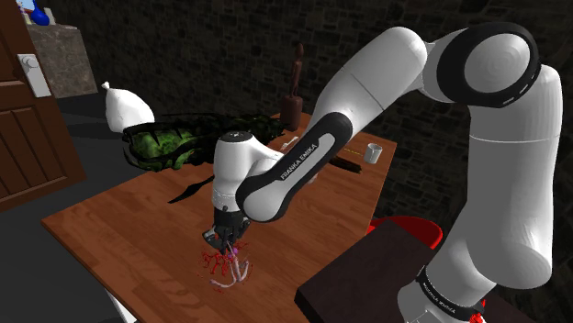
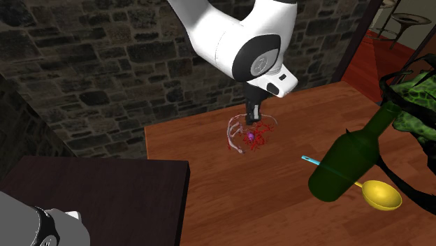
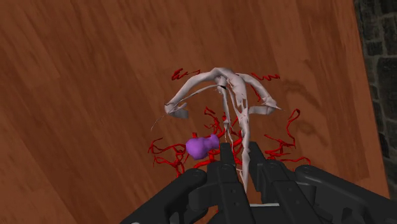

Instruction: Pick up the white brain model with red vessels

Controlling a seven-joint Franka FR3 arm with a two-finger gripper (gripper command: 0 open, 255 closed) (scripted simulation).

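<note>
The brain model (image 3: pixel 216 89) is a loose tangle of white strands with thin red vessels and a small purple lump, lying on the wooden table (image 1: pixel 138 229) near its front edge. My black gripper (image 3: pixel 240 153) stands straight down over it, fingers drawn close together and clasping one white strand between them. From the shoulder view the gripper (image 1: pixel 225 246) sits directly on top of the model (image 1: pixel 230 268). In the second exterior view the gripper (image 2: pixel 253 126) meets the model (image 2: pixel 244 136) close to the middle of the table's far edge. Whether the model rests on the wood or hangs just above it, I cannot tell.
A dark green bottle (image 2: pixel 349 157) and a yellow spoon (image 2: pixel 377 194) lie toward the second exterior view's right. At the table's back are a green-black heap (image 1: pixel 170 142), a white bag (image 1: pixel 124 105), a small cup (image 1: pixel 374 151) and a dark grinder (image 1: pixel 294 87). A wooden door (image 1: pixel 23 119) stands at the shoulder view's left.
</note>
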